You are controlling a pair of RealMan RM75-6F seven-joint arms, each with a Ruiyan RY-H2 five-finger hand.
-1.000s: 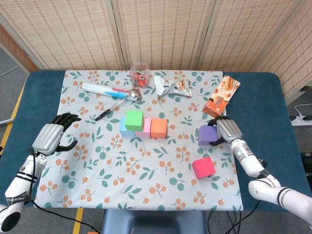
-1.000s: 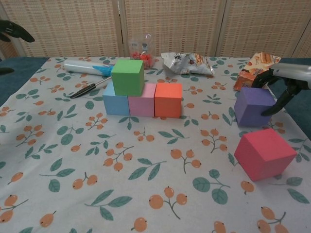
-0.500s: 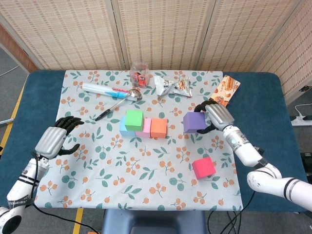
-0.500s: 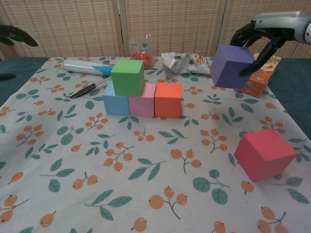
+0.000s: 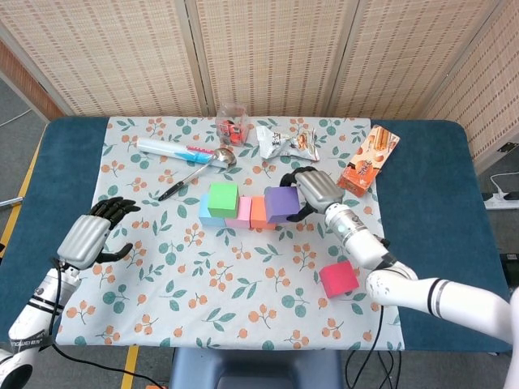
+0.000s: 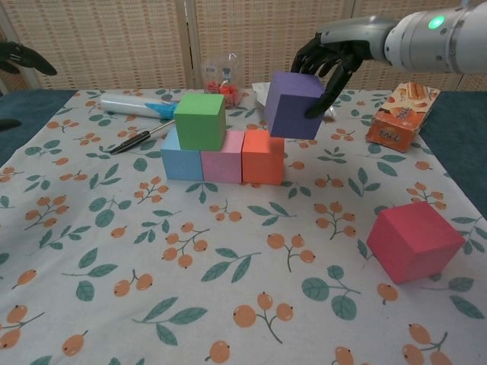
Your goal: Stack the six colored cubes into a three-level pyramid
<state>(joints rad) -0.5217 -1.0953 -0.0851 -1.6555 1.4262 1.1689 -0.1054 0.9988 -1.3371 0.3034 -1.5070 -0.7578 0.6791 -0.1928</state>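
Woven-reed screens back a blue table (image 5: 422,162) spread with a leaf-and-berry printed cloth, on which a base row of light-blue cube (image 6: 180,160), pink cube (image 6: 221,166) and orange cube (image 6: 263,157) sits with a green cube (image 6: 200,120) on top at the blue end. The right hand (image 6: 329,55) grips the matte purple cube (image 6: 293,105) by opposite side faces, clear of the cloth, just above and beside the orange cube; the left hand (image 5: 91,233) is empty, fingers apart, near the cloth's left edge. Judged by appearance, the cubes are light, rigid, smooth-faced blocks best held across two parallel faces, and the magenta cube (image 6: 415,239) lies tilted, well apart from the stack.
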